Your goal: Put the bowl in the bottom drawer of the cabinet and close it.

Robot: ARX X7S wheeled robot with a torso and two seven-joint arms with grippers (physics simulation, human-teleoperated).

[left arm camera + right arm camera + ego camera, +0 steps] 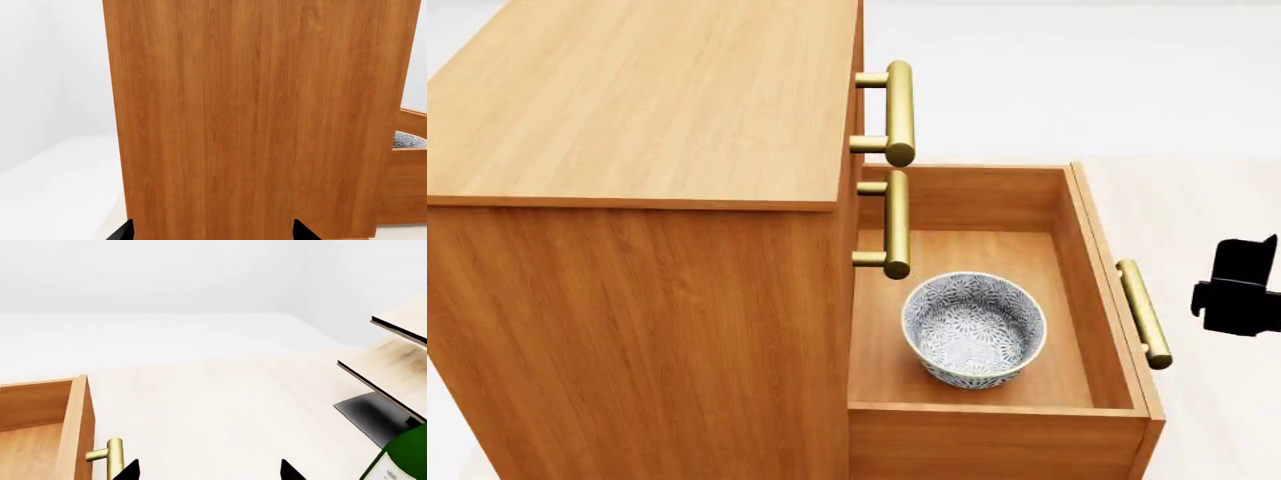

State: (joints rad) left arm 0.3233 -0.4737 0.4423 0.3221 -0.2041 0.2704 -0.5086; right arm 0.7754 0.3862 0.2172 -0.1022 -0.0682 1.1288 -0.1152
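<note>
We saw the bowl (976, 328) resting inside the open bottom drawer (1101, 300), near its front edge. Our right end effector (1237, 290) hovered beside the handle (1144, 313), released; the left (212, 231) was likewise released. A hard shove could tip the bowl.

Bright, even, sharp renders; soft shadow perhaps inside the bottom drawer (988, 205).
</note>
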